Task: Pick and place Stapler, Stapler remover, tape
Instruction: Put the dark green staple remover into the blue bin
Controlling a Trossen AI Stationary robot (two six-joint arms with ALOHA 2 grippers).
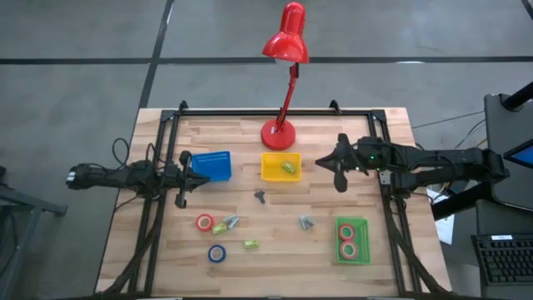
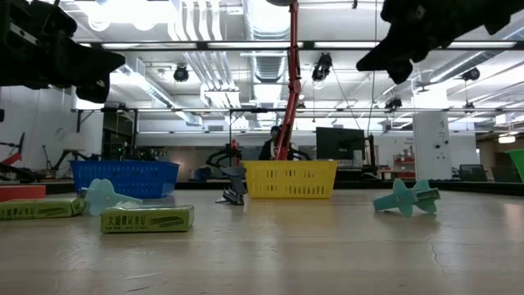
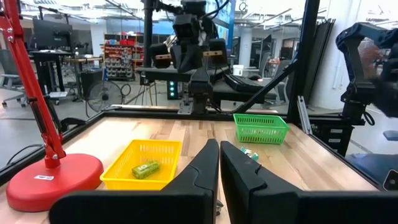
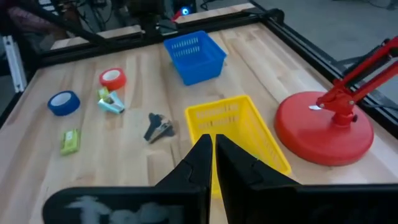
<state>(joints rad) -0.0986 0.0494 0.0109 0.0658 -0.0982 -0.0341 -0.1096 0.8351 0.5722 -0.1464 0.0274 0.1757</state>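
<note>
Right gripper (image 1: 340,185) jaws pinched shut, empty, hovering at yellow bin's (image 1: 281,174) 3 o'clock; left gripper (image 1: 181,200) likewise. Risk: descending closed, knocking bin.

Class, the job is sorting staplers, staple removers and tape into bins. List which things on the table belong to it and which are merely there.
Belong to the job:
red tape roll
blue tape roll
green stapler boxes
dark staple remover
teal staple remover
blue bin
yellow bin
green bin

Merely there:
red desk lamp
</note>
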